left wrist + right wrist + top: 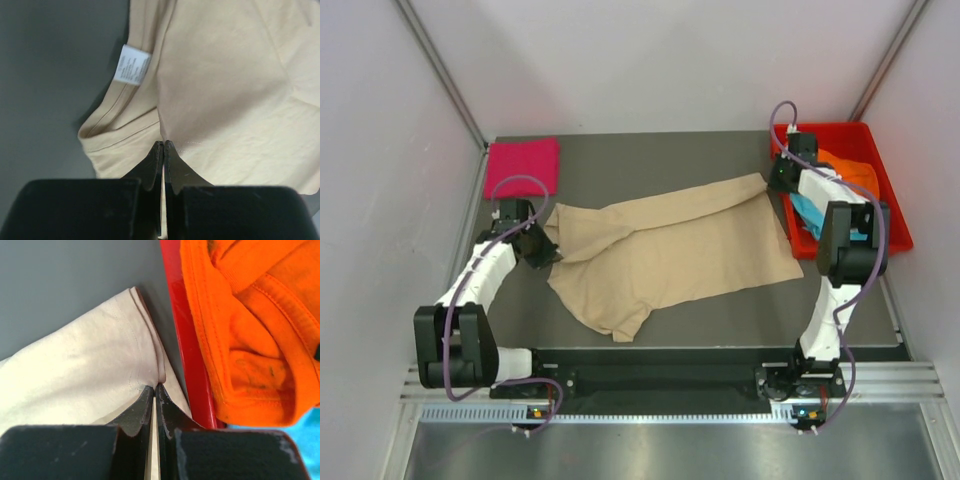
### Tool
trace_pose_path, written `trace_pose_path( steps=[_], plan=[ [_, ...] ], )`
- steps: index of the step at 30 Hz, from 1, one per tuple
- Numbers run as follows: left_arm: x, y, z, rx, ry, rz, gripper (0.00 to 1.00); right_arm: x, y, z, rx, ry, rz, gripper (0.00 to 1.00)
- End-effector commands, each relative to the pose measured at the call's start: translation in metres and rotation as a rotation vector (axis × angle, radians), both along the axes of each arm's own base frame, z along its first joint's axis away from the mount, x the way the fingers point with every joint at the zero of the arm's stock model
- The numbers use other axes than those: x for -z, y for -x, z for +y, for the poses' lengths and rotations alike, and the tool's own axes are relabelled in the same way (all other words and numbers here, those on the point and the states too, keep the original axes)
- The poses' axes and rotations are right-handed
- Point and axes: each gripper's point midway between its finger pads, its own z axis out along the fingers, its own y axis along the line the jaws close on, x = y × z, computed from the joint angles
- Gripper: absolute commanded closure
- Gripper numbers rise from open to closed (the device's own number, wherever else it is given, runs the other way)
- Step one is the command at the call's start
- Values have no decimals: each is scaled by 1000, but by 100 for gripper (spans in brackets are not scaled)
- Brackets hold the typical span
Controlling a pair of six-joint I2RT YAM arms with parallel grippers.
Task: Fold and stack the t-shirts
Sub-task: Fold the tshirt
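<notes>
Left end effector clamps the beige t-shirt near its collar, right end effector its hem; it lies lengthwise between them on grey counter, white walls.

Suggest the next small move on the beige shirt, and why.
Probably open both grippers to let go of the cloth, as the fold is laid down. The left tool is shut on the beige t-shirt near its collar, the right tool on its corner beside the red tray, and the shirt lies bunched and folded over itself.
</notes>
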Motion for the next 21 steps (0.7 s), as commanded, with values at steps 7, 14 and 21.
trace_pose_path(
  steps=[7,14,21],
  plan=[
    [19,21,-7,43,14,44,100,-18,0,-9,27,61,-38,100],
    [17,27,-20,96,67,53,50,-38,2,15,-14,59,-27,81],
    [-10,-25,29,20,-121,-9,40,-65,46,59,-69,9,-4,61]
  ],
)
